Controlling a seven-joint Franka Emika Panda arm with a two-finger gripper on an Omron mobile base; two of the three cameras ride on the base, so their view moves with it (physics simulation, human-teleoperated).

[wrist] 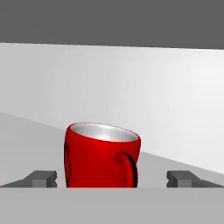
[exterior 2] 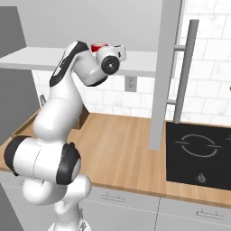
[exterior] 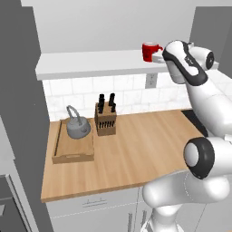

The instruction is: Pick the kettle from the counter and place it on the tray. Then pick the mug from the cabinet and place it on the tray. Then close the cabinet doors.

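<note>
1. The cabinet [exterior: 90, 63] stood open above the counter, its flat grey floor running along the tiled wall.
2. One cabinet door [exterior 2: 167, 67] hung open edge-on in the right base view, its silver bar handle [exterior 2: 185, 67] facing the hob [exterior 2: 198, 151].
3. The counter [exterior: 136, 149] ran light brown under the cabinet, atop white drawer fronts [exterior: 95, 204].
4. The arm [exterior: 204, 104] rose from the base and reached up to the cabinet floor at its right end.
5. The tray [exterior: 72, 152] lay at the counter's left end, just beside the knife block [exterior: 105, 118].
6. The kettle [exterior: 78, 124] sat upright in the tray, at its far end, its wire handle arched above it.
7. The mug [wrist: 101, 156] stood upright on the cabinet floor, red with a pale inside, its handle turned toward the hand camera.
8. The gripper [wrist: 113, 178] was spread fully wide, with one fingertip [wrist: 41, 177] on each side of the mug's base and a clear gap on both sides; it held nothing.
</note>
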